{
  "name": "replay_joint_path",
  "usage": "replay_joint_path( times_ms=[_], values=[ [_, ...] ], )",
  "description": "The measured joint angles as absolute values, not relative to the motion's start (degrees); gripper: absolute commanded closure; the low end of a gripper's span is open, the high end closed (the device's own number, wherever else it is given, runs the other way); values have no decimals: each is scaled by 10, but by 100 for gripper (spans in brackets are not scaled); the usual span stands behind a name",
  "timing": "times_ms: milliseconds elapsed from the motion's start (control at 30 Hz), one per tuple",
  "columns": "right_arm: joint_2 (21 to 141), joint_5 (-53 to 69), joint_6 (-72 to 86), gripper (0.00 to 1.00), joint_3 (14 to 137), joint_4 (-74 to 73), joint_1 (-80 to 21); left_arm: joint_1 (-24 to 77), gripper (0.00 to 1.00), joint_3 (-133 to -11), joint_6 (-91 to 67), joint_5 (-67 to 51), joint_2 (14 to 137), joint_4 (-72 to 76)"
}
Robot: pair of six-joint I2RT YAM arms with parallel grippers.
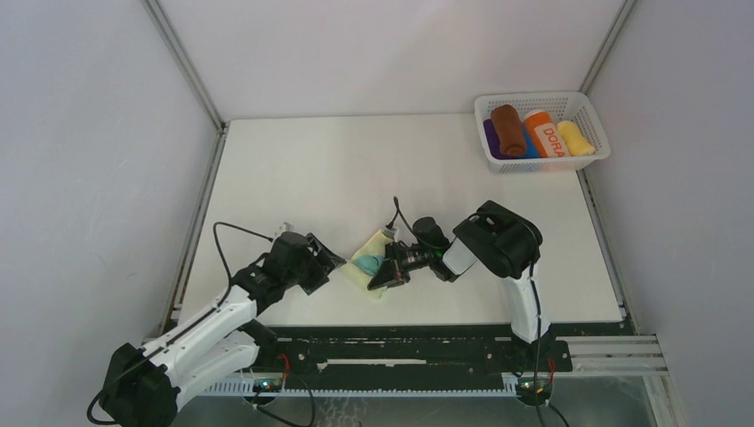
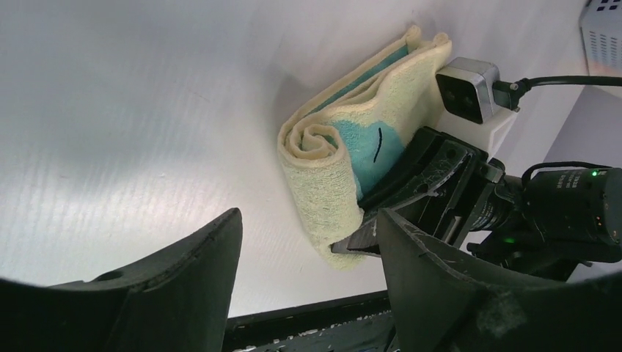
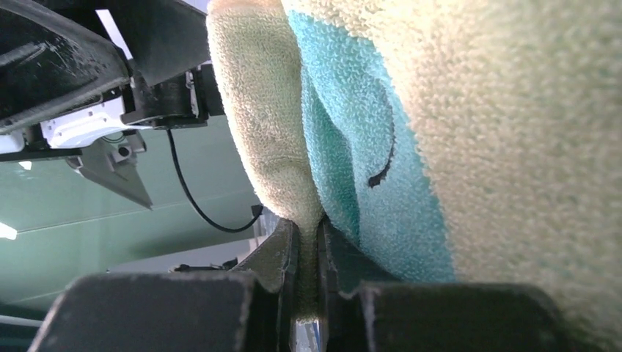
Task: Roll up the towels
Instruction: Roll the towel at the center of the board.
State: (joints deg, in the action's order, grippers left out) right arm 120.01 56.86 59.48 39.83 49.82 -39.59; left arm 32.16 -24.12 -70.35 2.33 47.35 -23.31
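Note:
The teal towel with a pale yellow-cream side lies partly rolled near the table's front middle. In the left wrist view its rolled end faces me, with teal showing inside. My right gripper is shut on the cream rolled edge, seen pinched between its fingers in the right wrist view. My left gripper is open and empty just left of the towel, its fingers spread wide. The rust-brown towel lies rolled in the white basket at the back right.
The basket also holds purple, blue and bright yellow rolls and an orange roll lettered "DORA". A black rail runs along the table's front edge. Slanted frame posts stand at the back corners.

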Motion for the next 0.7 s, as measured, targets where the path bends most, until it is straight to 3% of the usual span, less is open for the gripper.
replay_joint_path(
  times_ms=[367,567,700],
  values=[
    [1228,588,657,100,395,568,-384,336,50,-241,-710,12,575,-155],
    [1229,588,657,100,395,569,-383,346,54,-243,-710,12,643,-123],
    [1222,586,644,89,395,549,-383,352,59,-246,-710,12,681,-107]
  ],
)
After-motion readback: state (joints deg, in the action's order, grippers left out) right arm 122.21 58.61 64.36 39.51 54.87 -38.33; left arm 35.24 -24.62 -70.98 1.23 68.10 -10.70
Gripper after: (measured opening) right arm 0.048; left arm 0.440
